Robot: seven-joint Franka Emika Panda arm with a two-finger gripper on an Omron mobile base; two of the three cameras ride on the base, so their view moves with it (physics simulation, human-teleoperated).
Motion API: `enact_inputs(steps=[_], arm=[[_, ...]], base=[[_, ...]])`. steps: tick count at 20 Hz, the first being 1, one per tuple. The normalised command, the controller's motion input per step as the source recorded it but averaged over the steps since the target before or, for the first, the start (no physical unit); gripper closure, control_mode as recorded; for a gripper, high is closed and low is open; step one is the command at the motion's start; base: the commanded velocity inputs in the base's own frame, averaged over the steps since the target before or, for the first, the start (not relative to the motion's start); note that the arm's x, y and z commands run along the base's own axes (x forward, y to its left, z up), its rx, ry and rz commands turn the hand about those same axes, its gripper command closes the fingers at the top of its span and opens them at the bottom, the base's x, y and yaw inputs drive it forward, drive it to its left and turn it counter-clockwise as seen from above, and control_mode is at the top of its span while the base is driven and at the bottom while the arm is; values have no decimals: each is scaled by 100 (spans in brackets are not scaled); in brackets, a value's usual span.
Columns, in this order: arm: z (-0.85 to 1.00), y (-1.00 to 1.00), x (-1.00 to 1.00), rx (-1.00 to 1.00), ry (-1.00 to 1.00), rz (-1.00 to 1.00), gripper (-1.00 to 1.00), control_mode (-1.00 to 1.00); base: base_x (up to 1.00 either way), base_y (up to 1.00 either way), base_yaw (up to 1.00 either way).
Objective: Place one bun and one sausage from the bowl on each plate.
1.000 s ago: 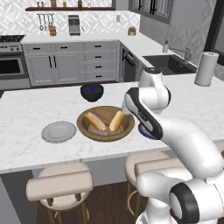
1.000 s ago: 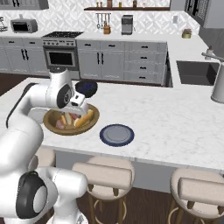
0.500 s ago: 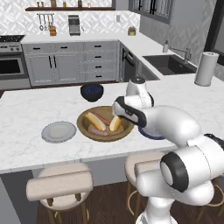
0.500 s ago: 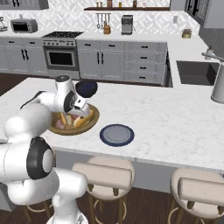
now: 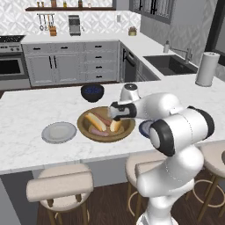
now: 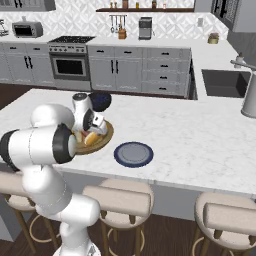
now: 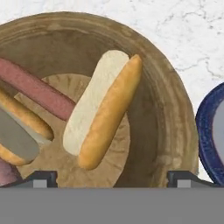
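The gripper (image 7: 112, 177) is wide open and holds nothing. Its two dark tips stick up far apart at the bottom of the hand view. It hangs just over the brown wooden bowl (image 7: 170, 113), pointing down into it.

Right under the gripper lies a bun (image 7: 103, 107), pale on one side and golden on the other. It lies between the two tips, and they are not touching it. Next to it in the bowl is a pink sausage (image 7: 37, 89). Another bun (image 7: 19, 131) lies further over, near the edge of the hand view.

In the left base view the gripper (image 5: 115, 111) sits over the bowl (image 5: 106, 125) on the white worktop (image 5: 26, 132). The light grey plate (image 5: 59, 132) is just beside the bowl, with no food on it. The dark blue plate (image 6: 133, 153) is on the other side of the bowl, also with no food on it. A small dark bowl (image 5: 92, 92) stands behind the wooden bowl.
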Motion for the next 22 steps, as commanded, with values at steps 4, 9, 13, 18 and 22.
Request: enact_inputs(steps=[4, 9, 13, 18, 22], arm=[[-56, 12, 63, -2, 0, -1, -100, -100], [-54, 0, 43, -1, 3, -6, -100, -100], [-41, 0, 11, 0, 0, -10, -100, -100], [-14, -34, 0, 13, 2, -6, 100, -100], [35, -55, 0, 30, 12, -5, 100, -100]], base=[[0, 0, 0], [0, 0, 0], [0, 0, 0], [0, 0, 0], [0, 0, 0]])
